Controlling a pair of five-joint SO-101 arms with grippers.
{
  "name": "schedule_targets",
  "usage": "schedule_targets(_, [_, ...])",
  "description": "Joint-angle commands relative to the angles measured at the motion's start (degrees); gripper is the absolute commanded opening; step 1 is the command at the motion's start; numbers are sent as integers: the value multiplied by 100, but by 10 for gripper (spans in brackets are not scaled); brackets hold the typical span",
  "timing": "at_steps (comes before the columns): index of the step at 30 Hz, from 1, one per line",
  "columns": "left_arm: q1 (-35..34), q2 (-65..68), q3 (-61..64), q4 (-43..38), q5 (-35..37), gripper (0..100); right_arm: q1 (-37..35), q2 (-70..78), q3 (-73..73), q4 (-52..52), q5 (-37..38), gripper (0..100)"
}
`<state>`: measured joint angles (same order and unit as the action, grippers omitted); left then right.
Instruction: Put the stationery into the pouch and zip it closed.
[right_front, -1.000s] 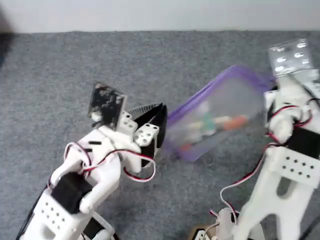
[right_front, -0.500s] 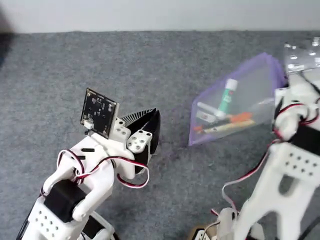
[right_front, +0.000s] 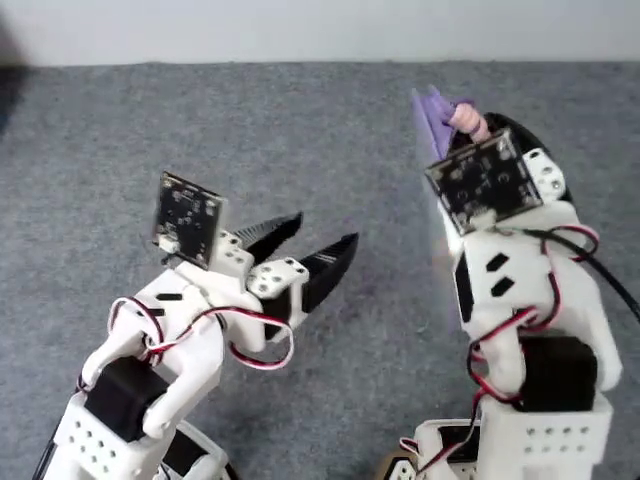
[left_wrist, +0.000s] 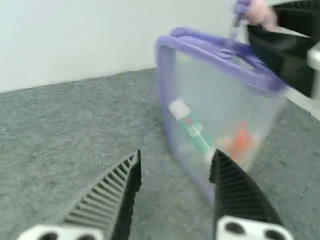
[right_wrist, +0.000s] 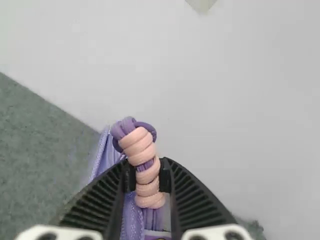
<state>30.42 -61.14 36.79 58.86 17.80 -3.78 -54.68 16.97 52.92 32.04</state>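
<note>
- Your R gripper (right_wrist: 145, 167) has its jaws closed on the pink coiled pull (right_wrist: 138, 145) at the pouch's top, one black finger on each side of it.
- The pouch (left_wrist: 220, 110) hangs upright from that pull. It's clear plastic w/ purple edging, and the purple zip edge is uppermost.
- You can't tell from these views whether its bottom touches the grey mat (right_front: 120, 130) or hangs clear.
- In the high view you see the pouch edge-on, partly behind the R arm (right_front: 520, 300), w/ the purple corner and pink pull poking out past the wrist camera board.
- The stationery is inside, low in the pouch. A white-green tube (left_wrist: 189, 127) lies slanted, and an orange item (left_wrist: 241, 142) is just beside it, toward the R gripper's side.
- Your L gripper (left_wrist: 177, 155) has its jaws spread wide w/ nothing between them. It's well above the mat, aimed at the pouch's broad face, near it but apart.
- In the high view, a strip of bare mat separates the L fingertips from the pouch and the R arm.
- A white wall (right_wrist: 225, 75) runs behind the mat's far edge.
</note>
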Motion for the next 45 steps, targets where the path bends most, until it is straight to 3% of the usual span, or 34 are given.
schedule_targets(1, [-211, -141, -84, 35, 79, 235, -127, -295, -53, 277, 132, 8])
schedule_targets(8, [-202, -141, -277, 396, 79, 235, -127, -822, -62, 1437, 536, 8])
schedule_targets(16, [747, -88, -215, 659, 105, 232, -453, -708, 475, 13, 519, 8])
schedule_targets(21, [554, -105, -66, 440, 97, 232, -716, -541, 914, -787, 563, 8])
schedule_targets(26, [70, -141, -163, 624, 88, 232, -760, -752, 1152, -796, 580, 8])
schedule_targets(32, [9, -141, -330, 923, 88, 233, -743, -1455, 1864, -787, 853, 8])
schedule_targets(45, [677, -97, -822, 1424, 97, 233, -1086, -1868, 2435, -848, 844, 8])
